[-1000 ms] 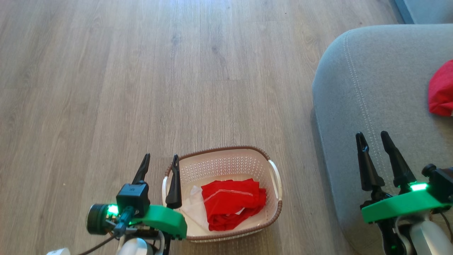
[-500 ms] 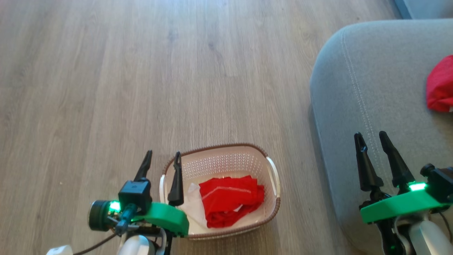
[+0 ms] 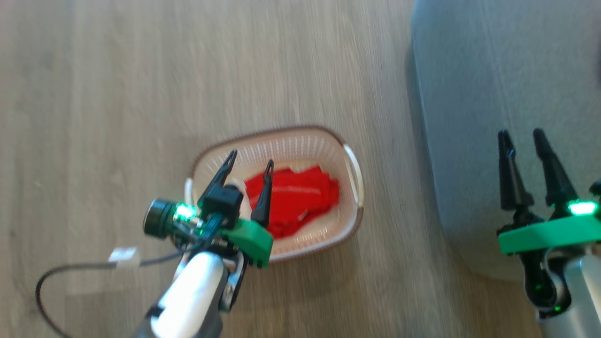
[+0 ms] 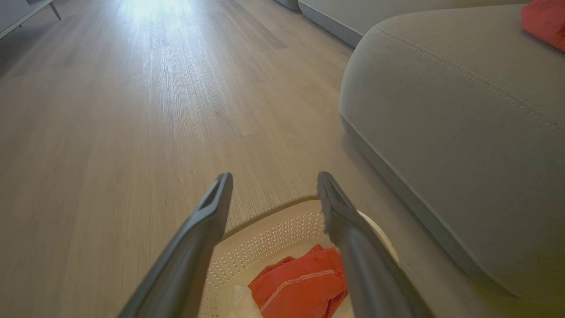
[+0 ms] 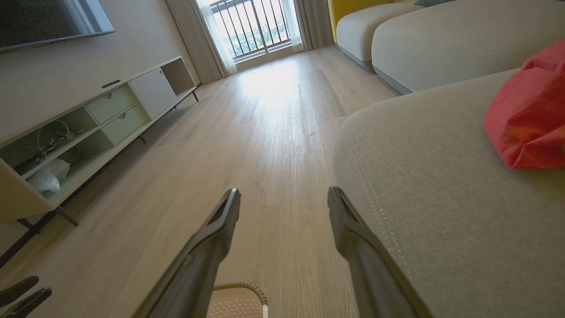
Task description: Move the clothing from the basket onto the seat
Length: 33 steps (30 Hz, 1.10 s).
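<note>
A wide plank floor point(image 3: 117, 94) runs under us; at our right rises the grey seat point(image 3: 493, 84), where the laundry is bound; one red garment point(image 5: 525, 115) lies on its cushion in the right wrist view, well apart from the rounded corner. On the floor near the seat stands the cream basket point(image 3: 286, 141), close enough, we judge, for a short carry; on its floor lies the clothing point(image 3: 300, 197) yet to be moved, a folded red heap with a pale stitched line. Our left jaws stand wide apart above the basket's near left part, holding nothing, tips aimed forward past the red heap, not yet lined up to take it; our right jaws, likewise apart and empty, hover over the seat's edge, parked, we judge, out of the way. The head view is blurred; whether the left tips touch the fabric we cannot tell.
</note>
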Tool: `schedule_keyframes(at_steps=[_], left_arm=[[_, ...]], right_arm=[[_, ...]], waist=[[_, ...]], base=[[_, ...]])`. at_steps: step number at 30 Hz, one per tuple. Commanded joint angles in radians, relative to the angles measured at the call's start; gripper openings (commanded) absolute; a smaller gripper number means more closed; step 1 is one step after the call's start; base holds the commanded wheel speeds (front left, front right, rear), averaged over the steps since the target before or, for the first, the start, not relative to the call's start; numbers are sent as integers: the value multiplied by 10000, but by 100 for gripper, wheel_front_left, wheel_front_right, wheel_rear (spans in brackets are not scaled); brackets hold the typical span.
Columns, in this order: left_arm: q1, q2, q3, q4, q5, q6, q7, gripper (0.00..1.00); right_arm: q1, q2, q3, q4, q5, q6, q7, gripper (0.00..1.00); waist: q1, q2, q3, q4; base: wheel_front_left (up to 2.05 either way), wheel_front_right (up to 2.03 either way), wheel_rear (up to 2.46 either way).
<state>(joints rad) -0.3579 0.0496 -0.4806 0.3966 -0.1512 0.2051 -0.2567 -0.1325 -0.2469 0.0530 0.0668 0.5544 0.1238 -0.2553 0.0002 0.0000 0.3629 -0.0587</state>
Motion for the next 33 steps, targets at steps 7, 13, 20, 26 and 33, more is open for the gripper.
schedule_keyframes(at_steps=[7, 13, 20, 26, 33], left_arm=[[-1874, 7, -445, 2310, 206, -254, -51, 100], [-3479, 7, -1070, 5206, 738, -145, -51, 100], [-4974, 7, -1581, 7771, 805, -336, 297, 100], [-6017, 121, -1857, 8651, 905, -312, 861, 100], [-6489, 342, -2285, 8897, 1196, -364, 1997, 100]], right_arm=[[-547, -61, 34, -609, 120, 69, -65, 100], [-989, 252, 152, -858, 29, 69, -65, 100], [-1322, 669, 230, -1124, 129, 69, -65, 100], [-1597, 891, 399, -1180, 37, 69, -65, 100], [-1408, 1053, 292, -1449, 4, 69, -65, 100]], waist=[[-2, 0, 2536, -882], [-2, 0, 3765, -1482], [-2, 0, 4828, -2083], [-2, 0, 5629, -2563], [-2, 0, 6000, -2699]], base=[[0, 0, 0], [0, 0, 0], [0, 0, 0], [0, 0, 0], [0, 0, 0]])
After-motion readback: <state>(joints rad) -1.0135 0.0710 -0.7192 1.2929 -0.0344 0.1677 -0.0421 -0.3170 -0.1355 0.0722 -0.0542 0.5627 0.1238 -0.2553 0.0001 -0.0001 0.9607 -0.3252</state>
